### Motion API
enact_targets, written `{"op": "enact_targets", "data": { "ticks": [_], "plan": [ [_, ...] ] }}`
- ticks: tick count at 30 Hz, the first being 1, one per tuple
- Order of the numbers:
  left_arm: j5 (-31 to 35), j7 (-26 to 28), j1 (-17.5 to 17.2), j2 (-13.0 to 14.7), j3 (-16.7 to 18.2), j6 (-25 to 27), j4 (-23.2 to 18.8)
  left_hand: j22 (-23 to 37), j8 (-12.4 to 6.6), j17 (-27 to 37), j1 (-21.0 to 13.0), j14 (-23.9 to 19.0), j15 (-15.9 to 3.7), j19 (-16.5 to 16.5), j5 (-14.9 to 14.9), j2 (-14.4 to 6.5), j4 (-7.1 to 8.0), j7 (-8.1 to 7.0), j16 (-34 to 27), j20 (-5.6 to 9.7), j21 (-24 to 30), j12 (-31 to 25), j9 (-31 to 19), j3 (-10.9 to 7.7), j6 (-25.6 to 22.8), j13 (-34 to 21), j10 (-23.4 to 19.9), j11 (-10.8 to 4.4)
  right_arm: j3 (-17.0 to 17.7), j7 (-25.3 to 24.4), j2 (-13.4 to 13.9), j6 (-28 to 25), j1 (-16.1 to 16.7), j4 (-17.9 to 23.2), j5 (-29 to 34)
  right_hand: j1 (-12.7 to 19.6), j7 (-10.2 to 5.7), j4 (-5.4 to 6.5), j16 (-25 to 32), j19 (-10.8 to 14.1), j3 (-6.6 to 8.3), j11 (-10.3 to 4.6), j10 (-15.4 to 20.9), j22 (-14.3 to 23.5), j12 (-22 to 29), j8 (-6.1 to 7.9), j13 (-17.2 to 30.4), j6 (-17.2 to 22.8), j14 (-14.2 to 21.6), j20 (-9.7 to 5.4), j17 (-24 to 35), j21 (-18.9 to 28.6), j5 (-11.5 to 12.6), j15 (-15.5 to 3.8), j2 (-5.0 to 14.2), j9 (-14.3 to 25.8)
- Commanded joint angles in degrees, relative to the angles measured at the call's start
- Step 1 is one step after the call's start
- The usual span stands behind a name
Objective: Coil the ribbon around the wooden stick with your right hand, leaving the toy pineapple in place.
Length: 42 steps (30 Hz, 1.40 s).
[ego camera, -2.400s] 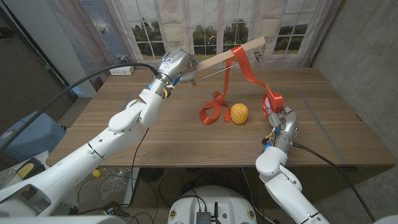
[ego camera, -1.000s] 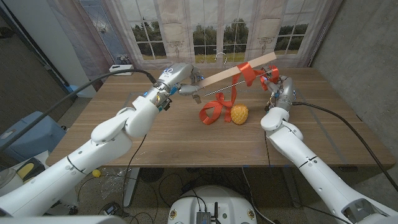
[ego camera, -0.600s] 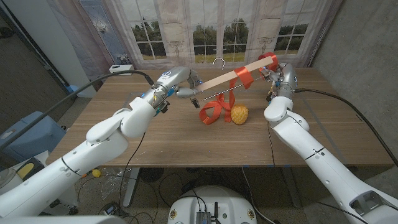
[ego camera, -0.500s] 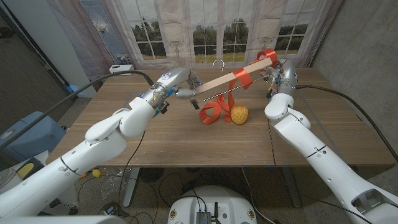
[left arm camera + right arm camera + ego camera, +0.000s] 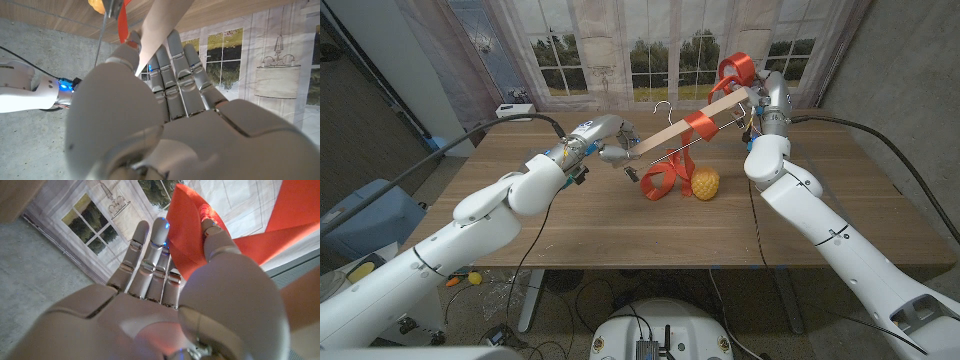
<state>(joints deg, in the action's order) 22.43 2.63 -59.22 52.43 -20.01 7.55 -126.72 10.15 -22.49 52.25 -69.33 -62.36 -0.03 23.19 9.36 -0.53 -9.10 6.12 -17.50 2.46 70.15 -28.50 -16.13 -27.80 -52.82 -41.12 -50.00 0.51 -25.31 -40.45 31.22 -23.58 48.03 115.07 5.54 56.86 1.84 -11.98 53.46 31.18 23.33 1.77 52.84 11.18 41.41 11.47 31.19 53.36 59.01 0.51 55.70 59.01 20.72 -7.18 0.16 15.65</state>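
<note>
My right hand [image 5: 760,88] pinches the ribbon [image 5: 698,127] above the stick [image 5: 685,125] my left hand [image 5: 603,140] grips. Slack loops lie touching the pineapple [image 5: 705,183] at its 9 o'clock; a hard pull could drag it across the counter [image 5: 620,220].

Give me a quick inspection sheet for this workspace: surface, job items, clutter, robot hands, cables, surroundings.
Surface: brown wooden table, in use.
Job's things: long pale wooden stick held above the table, tilted; glossy red ribbon wrapped around it, loose loops trailing to the table; yellow toy pineapple on the table beside the loops.
Clutter: small white box at the far left edge.
Robot hands: left robot hand grips the stick's lower end; right robot hand pinches the ribbon.
Cables: black cables along both arms.
Surroundings: painted window backdrop.
</note>
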Motion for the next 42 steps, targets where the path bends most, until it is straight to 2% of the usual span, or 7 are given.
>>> {"op": "enact_targets", "data": {
  "ticks": [1, 7, 16, 21, 28, 33, 42],
  "plan": [
    [-1.4, -3.0, 2.5, 1.0, -2.1, 2.1, 0.8, 0.0, -0.50, 0.4, -6.6, -11.5, -13.07, -0.1, 0.5, -7.1, -0.10, -3.21, -0.4, 2.36, 0.4, 0.1, -4.6, -1.63, -3.7, -0.2, -4.0, -3.59, -0.8, 3.1, 0.2, 3.0, -1.4, 2.3, 2.8, 3.4, 0.32, 2.23, 0.3, -0.1, 2.30, -2.04, 10.8, 0.0, 0.0, 0.27, 0.3, 13.7, -2.6, -0.15, 0.1, 0.4, 0.2, -3.26, 3.91, 0.9],
    [-2.3, -3.0, 2.9, 1.6, -2.1, 2.0, 1.0, 0.0, -0.57, 0.4, -6.7, -11.5, -13.07, -0.2, 0.5, -7.1, -0.17, -3.14, -0.2, 2.41, 0.5, 0.1, -4.6, -1.70, -4.0, -0.2, -4.2, -3.51, 0.1, 3.4, -0.5, 2.5, -1.5, 1.8, 2.9, 3.4, 0.35, 2.21, 0.3, -0.3, 2.26, -1.88, 10.7, -0.1, -0.1, 0.25, 0.2, 13.6, -2.6, -0.19, -0.1, 0.6, 0.2, -3.15, 4.02, 0.9],
    [-0.9, -3.9, 4.4, 2.2, -3.4, 4.4, 0.8, 0.0, -0.50, 0.5, -6.8, -11.8, -13.08, -0.4, 0.5, -7.1, -0.21, -2.83, -0.1, 2.34, 0.7, 0.3, -4.5, -1.74, -4.2, -0.1, -4.4, -3.50, 1.5, 2.7, -1.0, 3.7, -1.1, 1.3, 3.1, 3.3, 0.23, 2.20, 0.2, -0.4, 2.25, -1.92, 10.7, -0.2, -0.1, 0.22, 0.3, 13.7, -2.8, -0.21, -0.3, 0.9, 0.1, -3.08, 4.01, 0.8],
    [0.9, -4.9, 6.2, 2.0, -5.0, 5.7, 1.0, 0.0, -0.44, 0.5, -6.8, -11.9, -13.08, -0.4, 0.5, -7.1, -0.18, -2.80, 0.0, 2.27, 0.8, 0.4, -4.5, -1.74, -4.2, -0.3, -4.4, -3.46, 1.6, 2.7, -0.7, 3.3, -1.3, 1.8, 4.2, 3.2, 0.26, 2.18, 0.1, -0.5, 2.45, -2.00, 10.7, -0.2, -0.2, 0.20, 0.3, 13.7, -2.7, -0.20, -0.3, 1.1, 0.1, -3.16, 3.96, 0.8],
    [7.8, -6.2, 8.5, 1.5, -8.4, 11.1, 1.0, 0.1, -0.41, 0.9, -7.0, -12.1, -13.06, -0.5, 0.5, -7.1, -0.28, -2.70, -0.2, 2.34, 1.1, 0.5, -4.4, -1.79, -4.5, -0.1, -4.8, -3.35, 1.9, 2.7, -0.7, 3.3, -1.4, 2.0, 5.1, 3.2, 0.27, 2.14, 0.0, -0.6, 2.63, -1.93, 10.8, -0.3, -0.1, 0.25, 0.3, 13.6, -2.7, -0.24, -0.2, 1.4, 0.1, -3.28, 3.89, 0.9],
    [9.7, -6.5, 9.3, 0.6, -9.4, 13.5, 1.4, 0.1, -0.36, 1.2, -7.0, -12.1, -13.04, -0.4, 0.5, -7.1, -0.27, -2.66, -0.3, 2.35, 1.3, 0.6, -4.4, -1.80, -4.5, -0.2, -4.9, -3.33, 2.0, 2.7, -0.8, 3.9, -1.6, 1.7, 5.5, 3.1, 0.29, 2.15, -0.1, -0.6, 2.70, -1.98, 10.7, -0.3, -0.1, 0.24, 0.5, 13.7, -2.6, -0.26, -0.3, 1.6, 0.1, -3.31, 3.88, 0.8],
    [12.6, -7.1, 11.4, -1.3, -11.2, 17.0, 2.0, 0.1, -0.28, 1.7, -7.1, -12.2, -13.03, -0.4, 0.6, -7.1, -0.30, -2.55, -0.4, 2.40, 1.6, 0.7, -4.3, -1.85, -4.6, -0.3, -4.9, -3.10, 1.6, 2.2, -0.3, 11.4, -0.6, 1.1, 6.6, 3.1, 0.25, 2.10, -0.1, -0.7, 2.78, -1.92, 10.8, -0.3, -0.1, 0.26, 0.4, 13.8, -2.7, -0.31, -0.3, 1.8, 0.1, -3.27, 3.84, 0.8]
  ]
}}
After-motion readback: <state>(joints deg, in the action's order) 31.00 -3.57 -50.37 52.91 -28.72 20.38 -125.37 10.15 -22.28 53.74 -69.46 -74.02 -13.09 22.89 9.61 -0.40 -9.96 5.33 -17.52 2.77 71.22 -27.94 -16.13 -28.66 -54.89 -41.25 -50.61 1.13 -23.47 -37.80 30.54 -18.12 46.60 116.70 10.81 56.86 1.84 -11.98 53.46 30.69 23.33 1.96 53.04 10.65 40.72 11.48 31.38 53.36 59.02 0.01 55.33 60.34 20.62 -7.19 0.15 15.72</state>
